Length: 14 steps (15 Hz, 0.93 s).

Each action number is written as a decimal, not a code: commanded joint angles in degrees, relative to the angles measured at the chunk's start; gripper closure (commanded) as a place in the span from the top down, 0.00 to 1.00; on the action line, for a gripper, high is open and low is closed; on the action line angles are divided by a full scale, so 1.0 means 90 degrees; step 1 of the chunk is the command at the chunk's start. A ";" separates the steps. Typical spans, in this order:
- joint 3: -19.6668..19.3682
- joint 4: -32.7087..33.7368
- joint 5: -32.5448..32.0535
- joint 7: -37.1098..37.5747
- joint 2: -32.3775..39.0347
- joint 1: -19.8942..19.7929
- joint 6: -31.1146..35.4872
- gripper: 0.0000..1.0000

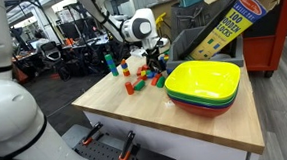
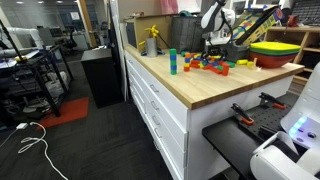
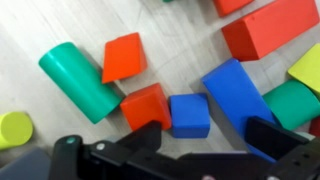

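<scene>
In the wrist view, the blocks lie on a pale wooden table (image 3: 40, 25). At the far left is a yellow cylinder (image 3: 12, 128), cut off by the picture's edge. Next comes a green cylinder (image 3: 78, 80), lying on its side at a slant. A red wedge (image 3: 124, 57) sits just beside its upper end, and a red cube (image 3: 147, 106) lies below the wedge. Close against the red cube's right side is a small blue cube (image 3: 189, 114), the block nearest the gripper (image 3: 210, 138). The claw's jaws stand wide apart and hold nothing, and the small blue cube lies just ahead of the gap between them, nearer the left finger (image 3: 150, 138). Further right, a long blue block (image 3: 238, 95) lies slanted, its lower end hidden behind the right finger (image 3: 275, 135). Above it is a long red block (image 3: 270, 28), and at the right edge lie a green block (image 3: 292, 103) and a yellow piece (image 3: 308, 65).

In both exterior views the gripper (image 1: 154, 57) (image 2: 217, 48) hangs low over the scattered blocks. To their right is a stack of bowls (image 1: 204, 83) (image 2: 275, 52), the top one yellow.
</scene>
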 commanded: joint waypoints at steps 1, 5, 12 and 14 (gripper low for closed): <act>0.0276 -0.0096 0.0758 -0.0421 -0.0235 -0.0277 -0.0223 1.00; 0.0206 -0.0225 0.0903 -0.0522 -0.0762 -0.0307 0.0001 1.00; 0.0136 -0.0464 0.0775 -0.0792 -0.1815 -0.0464 -0.0010 1.00; 0.0148 -0.0593 0.0778 -0.1123 -0.1947 -0.0527 -0.0032 1.00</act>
